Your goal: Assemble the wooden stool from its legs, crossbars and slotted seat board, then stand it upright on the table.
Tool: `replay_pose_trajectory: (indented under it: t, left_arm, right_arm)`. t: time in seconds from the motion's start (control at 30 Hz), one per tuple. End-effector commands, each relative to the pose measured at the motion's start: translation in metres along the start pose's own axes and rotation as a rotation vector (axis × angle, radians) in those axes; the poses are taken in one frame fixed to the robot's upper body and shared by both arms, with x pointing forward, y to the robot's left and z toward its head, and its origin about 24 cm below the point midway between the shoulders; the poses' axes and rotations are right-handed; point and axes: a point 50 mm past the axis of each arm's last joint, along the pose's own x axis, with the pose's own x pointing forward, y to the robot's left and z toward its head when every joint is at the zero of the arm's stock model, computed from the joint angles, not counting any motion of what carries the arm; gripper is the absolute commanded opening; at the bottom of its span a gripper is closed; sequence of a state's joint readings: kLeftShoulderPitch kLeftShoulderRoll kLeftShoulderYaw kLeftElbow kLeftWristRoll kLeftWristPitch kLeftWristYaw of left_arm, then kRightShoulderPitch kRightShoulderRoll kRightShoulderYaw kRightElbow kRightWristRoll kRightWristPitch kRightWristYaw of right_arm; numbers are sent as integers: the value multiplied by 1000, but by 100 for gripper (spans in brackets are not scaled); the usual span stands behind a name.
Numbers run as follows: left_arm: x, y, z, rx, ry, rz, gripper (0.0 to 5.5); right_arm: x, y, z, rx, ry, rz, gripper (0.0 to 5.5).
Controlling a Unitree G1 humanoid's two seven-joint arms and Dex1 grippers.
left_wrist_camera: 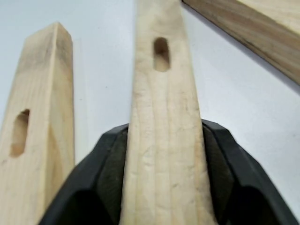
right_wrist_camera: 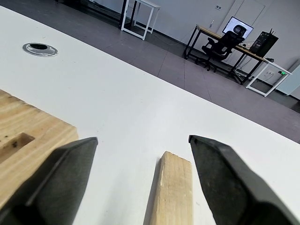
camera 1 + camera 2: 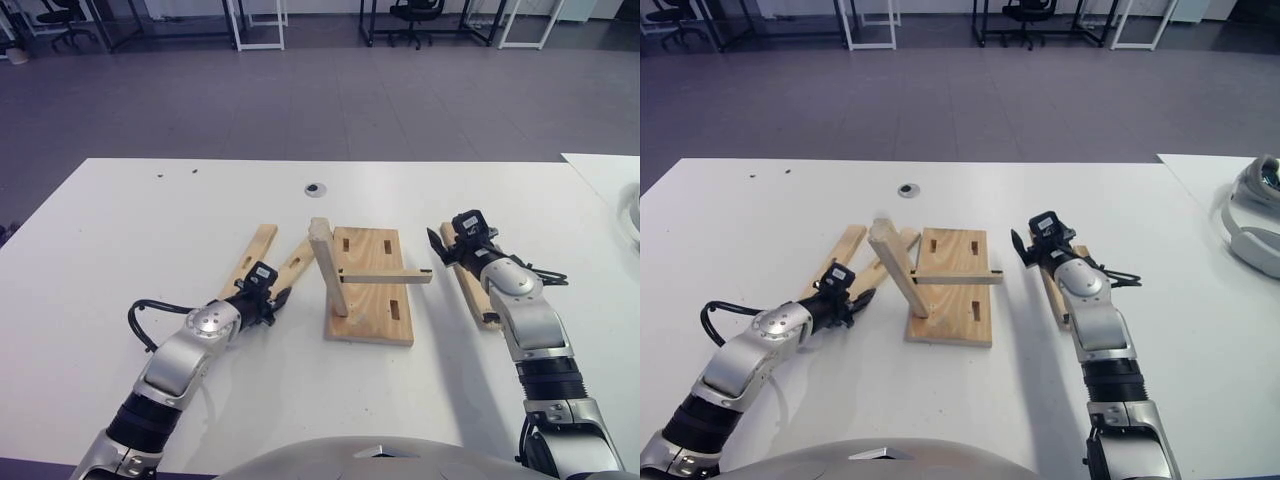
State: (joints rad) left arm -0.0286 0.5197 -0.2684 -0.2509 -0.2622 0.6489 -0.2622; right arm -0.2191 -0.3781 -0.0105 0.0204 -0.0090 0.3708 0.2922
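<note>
1. Left eye view, far left: a loose leg [image 3: 252,262] is laid flat on the white table [image 3: 120,250].
2. Just beside it, a second leg [image 3: 296,262] is laid flat. It is clamped near its close end between the fingers of the left gripper [image 3: 279,297].
3. Centre: the slotted seat board [image 3: 375,250] is laid flat. A third leg [image 3: 327,262] is stood tilted at its left edge, with a crossbar [image 3: 390,277] projecting rightward over the board.
4. Right: a fourth leg [image 3: 472,290] is laid flat, apart from the board. Its far end is below the right gripper [image 3: 436,252], whose fingers are spread with nothing grasped.
</note>
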Motion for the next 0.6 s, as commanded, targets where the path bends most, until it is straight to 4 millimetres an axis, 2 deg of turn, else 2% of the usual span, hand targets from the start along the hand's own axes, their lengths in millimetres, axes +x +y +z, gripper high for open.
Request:
replay_pose_trajectory:
  t: [0.03,0.1,0.17,0.23,0.3,0.37,0.43,0.5,0.6]
  left_arm:
    - [-2,2,0,-99,-33,13,207]
    - [-3,7,27,-206,-200,22,207]
    - [-9,15,64,-200,-386,8,207]
    - [-16,11,99,-48,-544,-97,207]
    - [-15,6,116,64,-618,-187,207]
    - [-14,0,128,118,-675,-254,207]
    - [-10,-6,136,174,-699,-294,207]
    - [-9,-11,140,193,-722,-320,207]
    - [-8,-12,139,196,-740,-326,207]
  right_arm:
    - [2,4,-1,13,4,15,364]
    - [7,3,13,187,-49,79,364]
    - [13,1,46,404,-182,207,364]
    - [17,1,89,547,-337,345,364]
    - [17,8,124,675,-454,486,364]
    - [17,20,146,793,-516,611,364]
    - [15,30,160,889,-552,690,364]
    - [13,34,164,937,-555,728,364]
    - [10,31,163,1020,-530,747,314]
